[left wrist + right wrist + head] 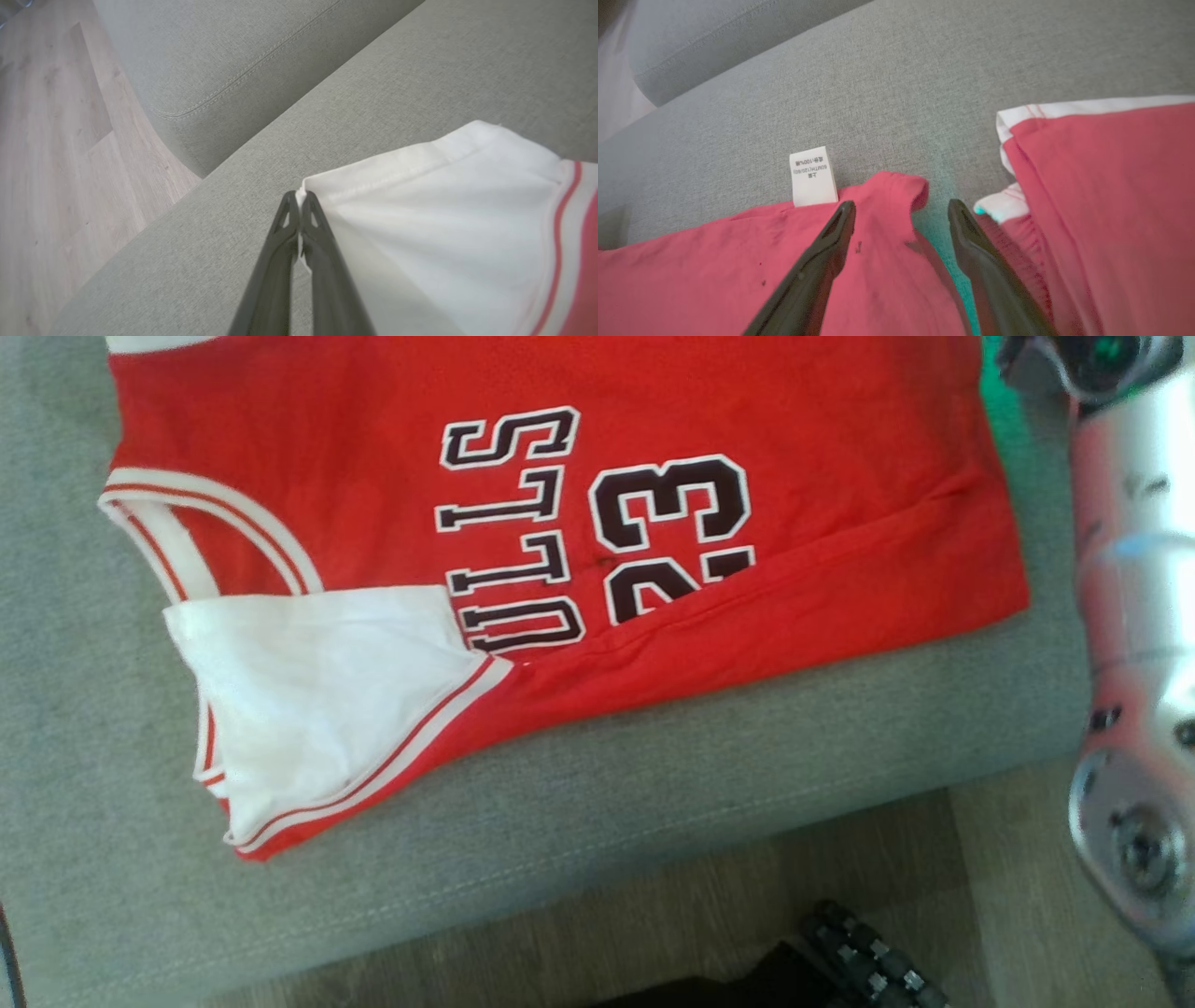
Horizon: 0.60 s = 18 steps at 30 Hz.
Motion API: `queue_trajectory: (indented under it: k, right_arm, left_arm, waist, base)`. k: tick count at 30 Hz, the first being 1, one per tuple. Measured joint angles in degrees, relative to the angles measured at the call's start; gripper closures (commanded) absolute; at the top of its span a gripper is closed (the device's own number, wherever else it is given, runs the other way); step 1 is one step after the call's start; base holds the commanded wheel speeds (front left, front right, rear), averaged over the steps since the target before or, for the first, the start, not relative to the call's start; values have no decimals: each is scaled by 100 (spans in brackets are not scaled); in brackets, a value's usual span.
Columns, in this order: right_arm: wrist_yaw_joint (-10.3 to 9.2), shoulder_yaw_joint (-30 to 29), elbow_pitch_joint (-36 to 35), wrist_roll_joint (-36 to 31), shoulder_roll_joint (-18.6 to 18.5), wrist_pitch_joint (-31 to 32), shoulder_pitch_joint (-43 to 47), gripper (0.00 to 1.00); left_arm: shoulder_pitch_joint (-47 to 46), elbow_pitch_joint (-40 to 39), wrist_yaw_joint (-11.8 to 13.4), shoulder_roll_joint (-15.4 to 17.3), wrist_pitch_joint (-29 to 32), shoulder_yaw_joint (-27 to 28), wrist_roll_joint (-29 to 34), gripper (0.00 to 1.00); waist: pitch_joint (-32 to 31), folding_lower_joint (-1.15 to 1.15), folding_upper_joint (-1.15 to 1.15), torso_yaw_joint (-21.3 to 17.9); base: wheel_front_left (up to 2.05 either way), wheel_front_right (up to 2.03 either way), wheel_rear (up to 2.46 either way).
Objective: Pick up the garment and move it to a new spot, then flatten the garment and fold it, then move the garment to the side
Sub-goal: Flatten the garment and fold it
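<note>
Jersey [327, 448], red, lay on the grey sofa seat [653, 784] near its front edge, white inner corner [308, 691] turned up. Left wrist view: left gripper [299, 205] was clamped on another white corner, just above the seat. Right wrist view: right gripper [901, 205] stood spread, holding nothing, over red fabric on the seat; care label [812, 177] stuck out from the fabric's edge.

Our left gripper [299, 198] has its two dark fingers [322, 242] pressed together at the tips, pinching a white corner of the garment [444, 210] between them. Our right gripper [901, 207] stands spread wide, its fingertips well apart and low over the garment, gripping nothing. In the head view our pale right forearm [1134, 616] runs up the right edge, reaching forward towards the top corner.
</note>
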Motion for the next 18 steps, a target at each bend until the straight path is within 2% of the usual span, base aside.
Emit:
queue_trajectory:
  k: [4, 6, 8, 9, 10, 13, 18]
  right_arm:
    - [0, -337, 675, -542, -13, 141, -544, 0]
    - [0, -487, 942, -744, -35, 180, -743, 9]
    - [0, -552, 1150, -983, -43, 225, -901, 41]
    - [0, -572, 1244, -1068, -43, 232, -971, 73]
    - [0, -598, 1336, -1128, -42, 244, -1039, 100]
    - [0, -704, 1507, -1265, -42, 183, -1166, 100]
    - [0, -815, 1604, -1390, -42, -310, -1311, 100]
  left_arm:
    - [-124, -8, -1, -40, -41, -149, -23, 100]
    - [-138, -13, -1, -53, -49, -214, -107, 100]
    - [-142, -11, -1, -52, -66, -313, -153, 100]
    - [-143, -11, -1, -52, -74, -332, -168, 100]
    - [-149, -11, -1, -52, -90, -354, -191, 100]
    - [-208, -2, -2, -53, -123, -450, -236, 100]
    - [-342, 40, -1, -54, -534, -478, -258, 100]
  waist:
    - [50, 0, 0, 121]
    - [68, 0, 0, 183]
    - [86, 0, 0, 231]
    - [95, 0, 0, 250]
    - [103, 0, 0, 268]
    - [118, 0, 0, 305]
    - [123, 0, 0, 350]
  base:
    - [0, 0, 0]
    - [0, 0, 0]
    - [0, 0, 0]
    - [0, 0, 0]
    - [0, 0, 0]
    - [0, 0, 0]
    - [0, 0, 0]
